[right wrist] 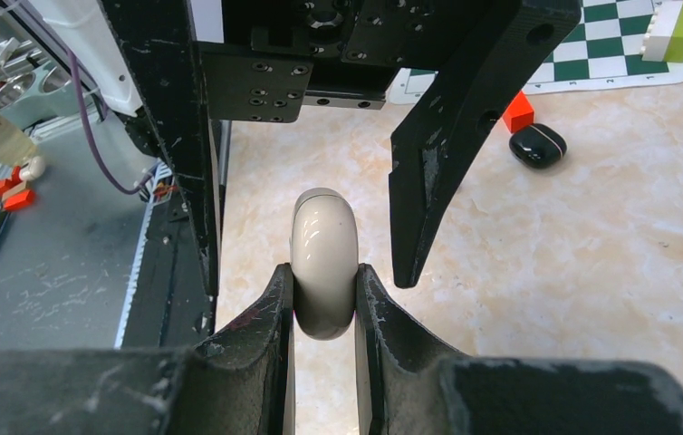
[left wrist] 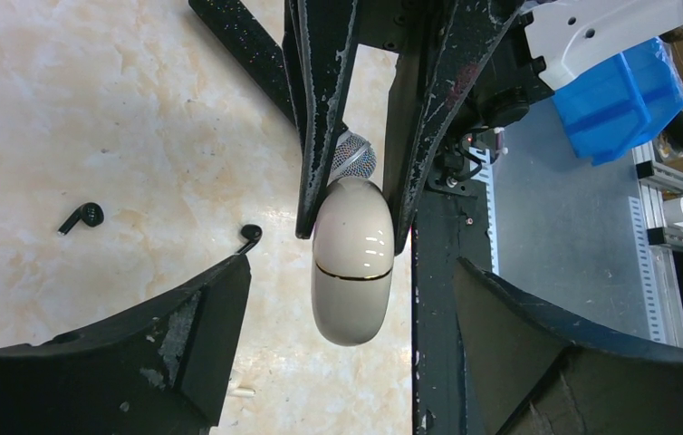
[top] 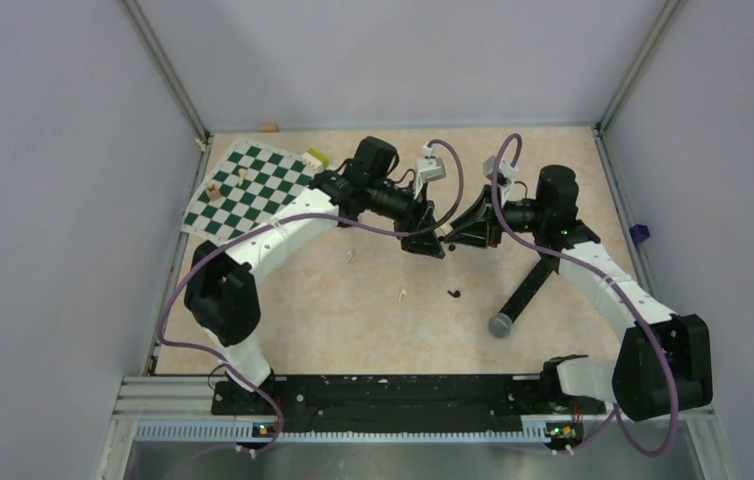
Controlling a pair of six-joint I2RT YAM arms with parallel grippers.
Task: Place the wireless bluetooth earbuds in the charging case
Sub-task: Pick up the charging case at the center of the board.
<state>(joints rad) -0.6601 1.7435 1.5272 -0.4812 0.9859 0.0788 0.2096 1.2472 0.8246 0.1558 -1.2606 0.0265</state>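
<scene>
My right gripper (right wrist: 324, 272) is shut on one end of a glossy cream-white rounded object (right wrist: 322, 245) with a thin gold seam (left wrist: 353, 276), held above the table. My left gripper (left wrist: 351, 267) stands open, one finger on each side of that object's free end without touching it. Two black earbuds (left wrist: 82, 217) (left wrist: 250, 235) lie on the table right of the left gripper; both show in the top view. The black glossy charging case (right wrist: 537, 145) lies shut on the table beyond the grippers. In the top view both grippers (top: 431, 240) (top: 468, 232) meet at mid-table.
A long black microphone (top: 523, 295) with a grey head (left wrist: 356, 159) lies under the right arm. An orange-red block (right wrist: 519, 111) sits beside the case. A green-white chessboard (top: 248, 190) with small pieces covers the far left. Walls enclose the table.
</scene>
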